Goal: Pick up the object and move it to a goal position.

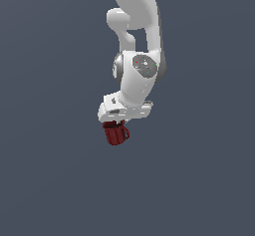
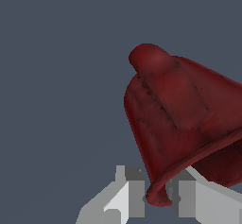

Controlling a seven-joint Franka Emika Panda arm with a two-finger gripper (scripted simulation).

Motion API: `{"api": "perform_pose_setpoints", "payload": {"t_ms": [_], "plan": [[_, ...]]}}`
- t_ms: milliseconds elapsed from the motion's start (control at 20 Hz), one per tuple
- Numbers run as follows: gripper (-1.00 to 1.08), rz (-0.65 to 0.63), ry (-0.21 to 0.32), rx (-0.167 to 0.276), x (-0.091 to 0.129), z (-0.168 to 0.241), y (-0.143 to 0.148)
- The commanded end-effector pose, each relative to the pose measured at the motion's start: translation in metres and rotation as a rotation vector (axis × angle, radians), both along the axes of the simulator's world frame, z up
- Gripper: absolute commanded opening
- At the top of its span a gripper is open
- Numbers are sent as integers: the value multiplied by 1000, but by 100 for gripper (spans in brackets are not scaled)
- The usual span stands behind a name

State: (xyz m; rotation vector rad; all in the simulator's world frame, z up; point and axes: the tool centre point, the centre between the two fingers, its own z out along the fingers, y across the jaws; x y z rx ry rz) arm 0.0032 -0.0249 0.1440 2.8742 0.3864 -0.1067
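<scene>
Pincer [image 1: 115,124] closed on the mug [image 1: 116,133], gripping its rim wall, as the wrist view shows. Mug hangs tilted beneath the hand, handle toward the exterior view's right. Grip looks narrow; recommend slow, steady carry, no wrist rotation. Goal not visible.

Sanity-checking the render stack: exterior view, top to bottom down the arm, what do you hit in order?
White arm link → grey wrist joint → white gripper → dark red mug, clamped at its rim, handle toward the exterior view's right. Plain grey-blue background all round.
</scene>
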Motion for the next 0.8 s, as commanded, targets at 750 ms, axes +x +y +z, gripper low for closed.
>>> {"api": "perform_pose_setpoints", "payload": {"t_ms": [750], "plan": [[-100,49,-426,33,40,86,-59]]}}
